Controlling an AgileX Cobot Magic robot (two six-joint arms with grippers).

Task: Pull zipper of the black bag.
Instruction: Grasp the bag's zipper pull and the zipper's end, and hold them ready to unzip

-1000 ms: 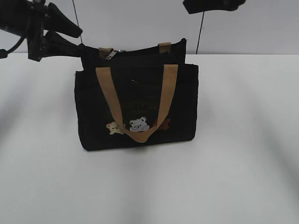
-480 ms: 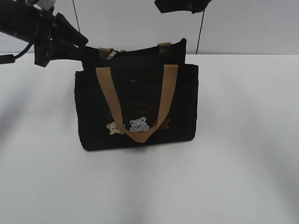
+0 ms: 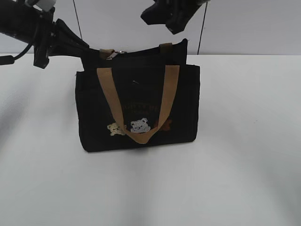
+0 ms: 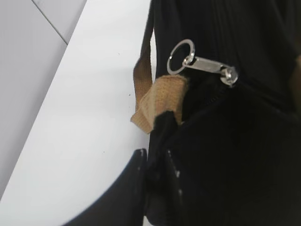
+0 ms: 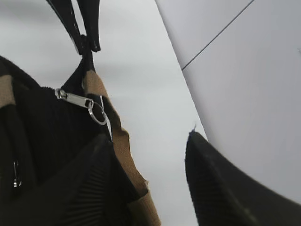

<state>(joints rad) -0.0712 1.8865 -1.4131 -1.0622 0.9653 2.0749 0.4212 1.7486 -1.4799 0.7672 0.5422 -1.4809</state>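
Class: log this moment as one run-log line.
left claw: shut on black bag corner | right claw: open, above | zipper: untouched

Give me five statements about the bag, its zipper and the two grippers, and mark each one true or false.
1. The black bag stands upright on the white table. True.
2. The right gripper already holds the zipper. False: it hangs above the bag, jaws open, gripping nothing.
3. The left gripper is pinched on the bag's top corner. True: the right wrist view shows its fingers closed on the black fabric there.
4. The zipper pull carries a small metal ring. True.
5. The front tan handle stands straight up above the bag. False: it droops down over the front, above the bear patches.
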